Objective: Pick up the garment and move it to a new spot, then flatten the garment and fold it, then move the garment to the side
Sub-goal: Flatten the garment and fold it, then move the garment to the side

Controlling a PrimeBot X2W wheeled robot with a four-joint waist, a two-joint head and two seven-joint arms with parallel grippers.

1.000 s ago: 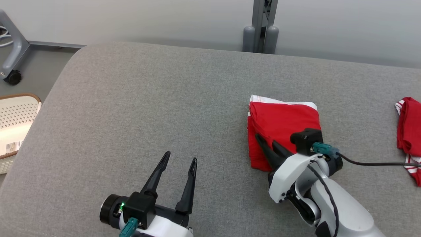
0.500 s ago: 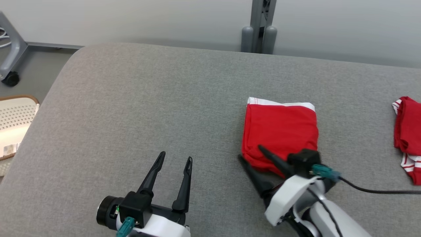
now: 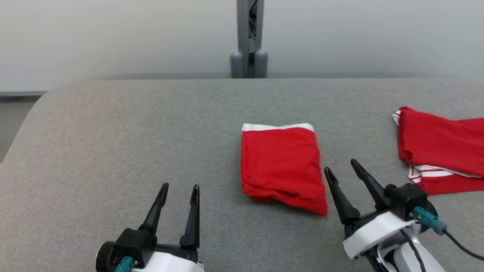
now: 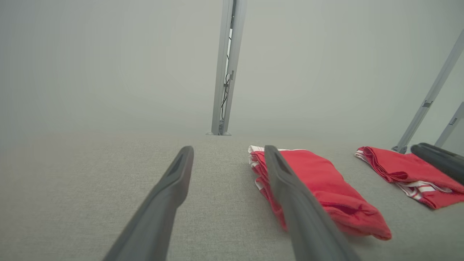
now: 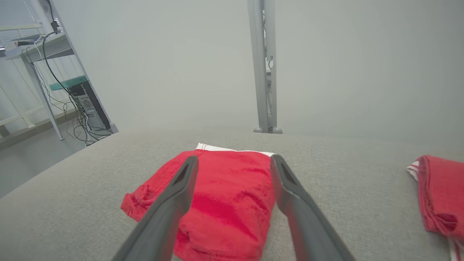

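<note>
Garment [image 3: 281, 162], folded to a red rectangle (white band at its far edge), lies on the grey cushion [image 3: 132, 124], well inside its edges. Right gripper [image 3: 340, 166] stands just beside the near right corner, jaws spread. Left gripper [image 3: 180, 186], jaws spread, sits over bare cushion to the left. Second red cloth [image 3: 438, 147] lies apart, rightward.

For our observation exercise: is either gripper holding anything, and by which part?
Nothing is held. The left gripper and right gripper are both open and empty; the folded red garment lies free.
</note>
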